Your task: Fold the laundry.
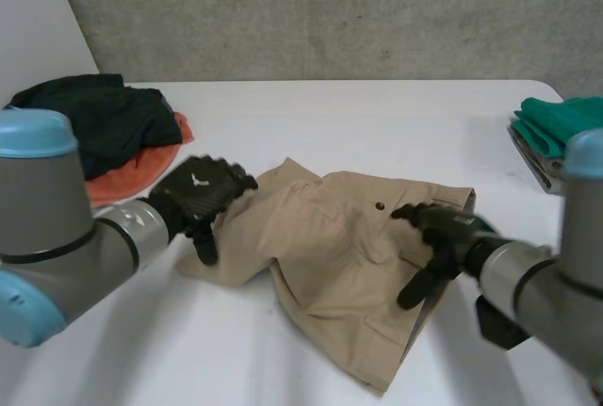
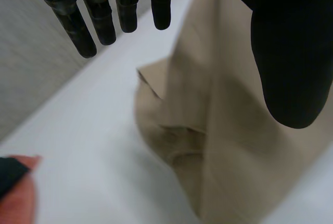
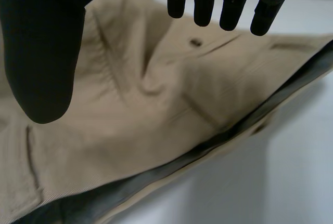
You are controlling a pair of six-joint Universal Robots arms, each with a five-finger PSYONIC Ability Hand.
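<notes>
A pair of tan shorts (image 1: 330, 265) lies crumpled in the middle of the white table (image 1: 377, 123), a dark button on its back pocket. My left hand (image 1: 200, 197) hovers over the shorts' left end, fingers (image 2: 99, 16) straight and thumb apart, holding nothing. The tan cloth (image 2: 229, 146) rises in a fold under that palm. My right hand (image 1: 441, 236) is over the shorts' right side near the waistband, fingers (image 3: 229, 0) spread and empty. The waistband's dark inner lining (image 3: 218, 146) runs below that palm.
A heap of dark green and orange laundry (image 1: 113, 133) sits at the table's back left, its orange edge (image 2: 15, 198) near the left hand. Folded teal cloth (image 1: 561, 123) lies on a folded grey-brown cloth at the far right edge.
</notes>
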